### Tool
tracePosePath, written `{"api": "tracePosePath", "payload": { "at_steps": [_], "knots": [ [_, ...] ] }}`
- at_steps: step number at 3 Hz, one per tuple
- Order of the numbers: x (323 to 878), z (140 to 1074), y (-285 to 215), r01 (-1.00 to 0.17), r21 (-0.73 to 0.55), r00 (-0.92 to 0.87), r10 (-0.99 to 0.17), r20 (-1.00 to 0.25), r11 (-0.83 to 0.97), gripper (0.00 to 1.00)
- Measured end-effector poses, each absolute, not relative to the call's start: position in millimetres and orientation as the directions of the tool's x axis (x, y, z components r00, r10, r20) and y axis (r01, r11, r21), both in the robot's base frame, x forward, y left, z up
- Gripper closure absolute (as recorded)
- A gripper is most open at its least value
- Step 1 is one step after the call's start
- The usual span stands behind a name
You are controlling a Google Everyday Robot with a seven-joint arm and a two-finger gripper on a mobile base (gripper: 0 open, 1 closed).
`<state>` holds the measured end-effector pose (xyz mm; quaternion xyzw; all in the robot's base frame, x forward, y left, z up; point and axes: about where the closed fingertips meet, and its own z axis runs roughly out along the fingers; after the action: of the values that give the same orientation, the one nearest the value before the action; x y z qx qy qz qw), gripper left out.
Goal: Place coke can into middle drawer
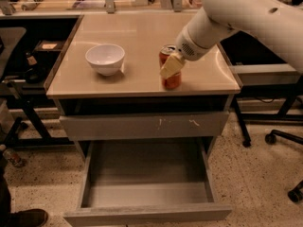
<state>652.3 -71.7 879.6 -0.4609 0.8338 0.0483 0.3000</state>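
- The coke can (171,82), a small red-orange cylindrical soda can with a silver top, is held upright just above the bench (142,32), a tan, smooth-topped cabinet surface, close to its front edge.
- The claw (170,69), a cream-coloured two-finger end piece on the robot's thick white arm (246,13), is at the can and closed around it. One finger (171,66) lies slantwise across the can's near face, and the other is hidden behind the can.
- The arm reaches the claw from above and from the right of the picture, passing over the bench's far right corner.
- A round white ceramic bowl (105,58) sits on the bench to the left of the claw as the camera sees it, well apart from the can and slightly further back.
- Directly below the claw, under the bench's edge, is a closed grey drawer front with white scuff marks (142,125).
- Lower again and nearer the camera, the middle drawer (144,171), wide, shallow and grey with a smooth inner floor and a plain front panel, is pulled fully out.
- The can is outside the middle drawer, up just above the bench in the claw's hold.
- A speckled pale floor (251,183) lies below and to the right of the claw.
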Motion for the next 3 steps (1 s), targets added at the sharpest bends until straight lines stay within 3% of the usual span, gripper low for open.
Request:
{"api": "tracePosePath", "payload": {
  "at_steps": [2,3],
  "knots": [
    [568,890,-113,-0.719,-0.182,-0.528,-0.697,-0.486,0.671,1.00],
    [568,890,-113,-0.719,-0.182,-0.528,-0.697,-0.486,0.671,1.00]
  ]
}}
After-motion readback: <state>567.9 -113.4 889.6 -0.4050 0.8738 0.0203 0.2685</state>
